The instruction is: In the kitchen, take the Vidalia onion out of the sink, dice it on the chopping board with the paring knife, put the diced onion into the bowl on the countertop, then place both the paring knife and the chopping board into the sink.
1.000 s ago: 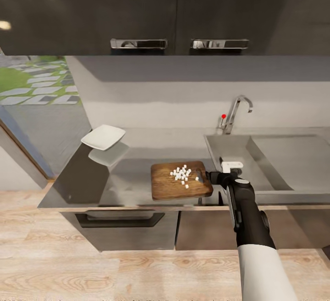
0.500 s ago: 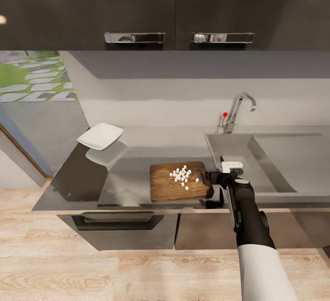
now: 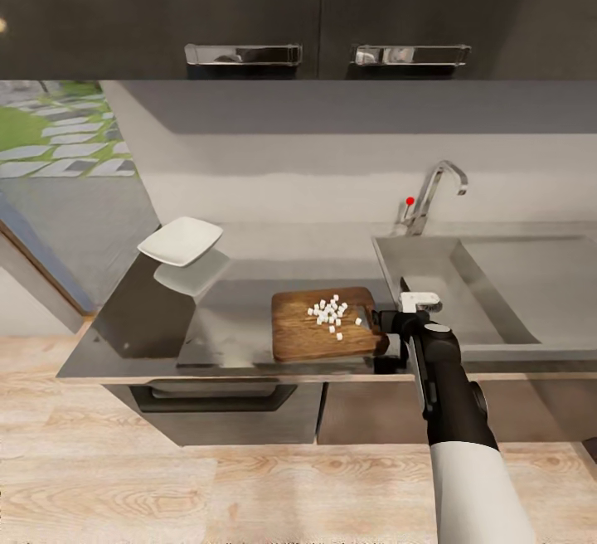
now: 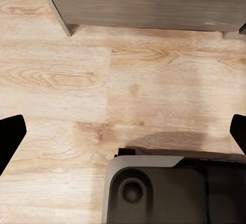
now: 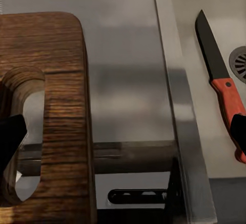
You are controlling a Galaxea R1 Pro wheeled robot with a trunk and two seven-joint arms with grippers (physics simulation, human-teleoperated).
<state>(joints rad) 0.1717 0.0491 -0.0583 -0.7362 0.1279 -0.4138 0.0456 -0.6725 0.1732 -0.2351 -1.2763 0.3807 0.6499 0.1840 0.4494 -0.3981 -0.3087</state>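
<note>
So the rectangular brown wooden chopping board (image 3: 325, 324) is seen lying flat on the long grey reflective countertop (image 3: 240, 312), just left of the stainless-steel sink (image 3: 464, 295), with a little heap of white diced onion cubes (image 3: 332, 313) piled near its middle. The right gripper (image 3: 385, 322) is parked at the board's right end by the oblong handle slot (image 5: 23, 142); in the right wrist view its dark fingertips (image 5: 9, 137) are spread wide with nothing clamped between them, one tip over the slot. The small paring knife (image 5: 221, 83), dark blade and reddish handle, is already found inside the sink basin, close to the round drain (image 5: 240, 57). The shallow white squarish bowl (image 3: 181, 240) is sat at the far left of the countertop, well apart from the board. The left gripper (image 4: 123, 131) is hung over the light wooden floor (image 4: 77, 80) with its fingers wide apart and nothing held.
</note>
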